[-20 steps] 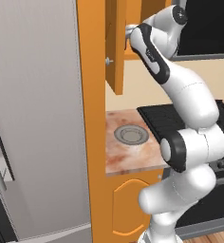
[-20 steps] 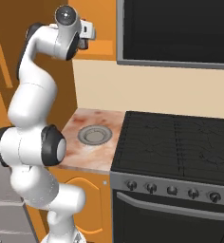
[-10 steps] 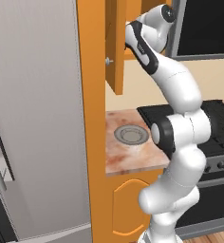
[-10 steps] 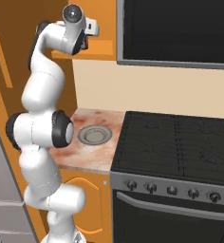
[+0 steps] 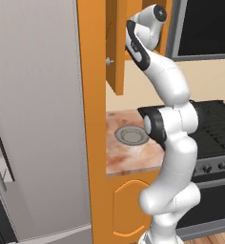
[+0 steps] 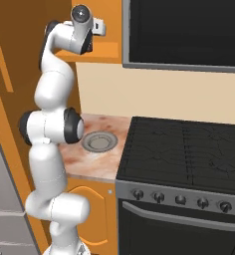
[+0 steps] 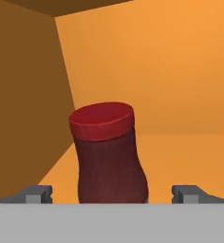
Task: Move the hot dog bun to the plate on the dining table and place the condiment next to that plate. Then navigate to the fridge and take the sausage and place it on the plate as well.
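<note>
Condiment (image 7: 109,154) standing upright inside the orange wall cabinet (image 7: 171,85), gripper (image 7: 111,193) reaching in with fingers (image 7: 35,193) spread wide either side, seemingly not touching, grey dish (image 5: 131,135) sitting on the worktop (image 5: 128,152) below.

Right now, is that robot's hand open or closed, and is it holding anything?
Hand: open and holding nothing; its two fingertips stand wide on either side of the condiment bottle in the orange cabinet, not gripping it yet.

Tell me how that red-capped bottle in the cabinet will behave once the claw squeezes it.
The condiment looks rigid, so it probably won't buckle. Its sides curve and appear smooth, so it may slip upward unless gripped at the waist. It stands upright on a narrow base between the fingertips of the open claw, so an off-centre nudge could tip it.
</note>
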Available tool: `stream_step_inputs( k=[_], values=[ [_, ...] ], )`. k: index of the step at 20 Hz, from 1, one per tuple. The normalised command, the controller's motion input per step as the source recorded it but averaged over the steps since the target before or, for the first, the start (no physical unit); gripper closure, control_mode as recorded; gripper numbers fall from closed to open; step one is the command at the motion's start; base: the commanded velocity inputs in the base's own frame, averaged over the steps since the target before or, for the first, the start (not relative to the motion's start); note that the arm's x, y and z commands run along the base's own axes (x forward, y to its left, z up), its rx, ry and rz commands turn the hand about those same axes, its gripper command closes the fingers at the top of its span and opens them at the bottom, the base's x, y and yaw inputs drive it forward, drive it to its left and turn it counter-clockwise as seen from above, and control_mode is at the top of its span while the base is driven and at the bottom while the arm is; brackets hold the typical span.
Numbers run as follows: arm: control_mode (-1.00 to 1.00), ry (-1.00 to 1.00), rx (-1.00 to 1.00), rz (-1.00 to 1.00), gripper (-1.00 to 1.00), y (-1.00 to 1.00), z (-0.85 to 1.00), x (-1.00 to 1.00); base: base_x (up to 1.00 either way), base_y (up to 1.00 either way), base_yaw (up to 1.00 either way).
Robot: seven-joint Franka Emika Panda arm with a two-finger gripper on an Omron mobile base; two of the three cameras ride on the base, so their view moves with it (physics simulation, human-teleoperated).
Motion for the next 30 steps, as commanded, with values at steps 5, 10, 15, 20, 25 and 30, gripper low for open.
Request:
stream_step_inputs(
  k=[5, 10, 15, 20, 25, 30],
  values=[
    [-1.0, 0.01, 0.0, 0.0, -1.0, 0.08, 0.0, 0.41, 0.0, 0.0, 0.0],
    [-1.0, 0.02, 0.0, 0.0, 1.0, 0.09, 0.0, 0.29, 0.0, 0.0, 0.0],
    [-1.0, 0.01, 0.0, 0.0, 1.0, 0.02, 0.01, -0.06, 0.0, 0.0, 0.0],
    [-1.0, -0.03, 0.0, 0.0, 1.0, -0.03, 0.02, -0.67, 0.0, 0.0, 0.0],
    [-1.0, -0.09, 0.07, -0.02, 1.0, -0.17, -0.16, -1.0, 0.0, 0.0, 0.0],
    [-1.0, -0.13, 0.11, -0.08, 1.0, -0.41, -0.47, -1.0, 0.0, 0.0, 0.0]
  ],
)
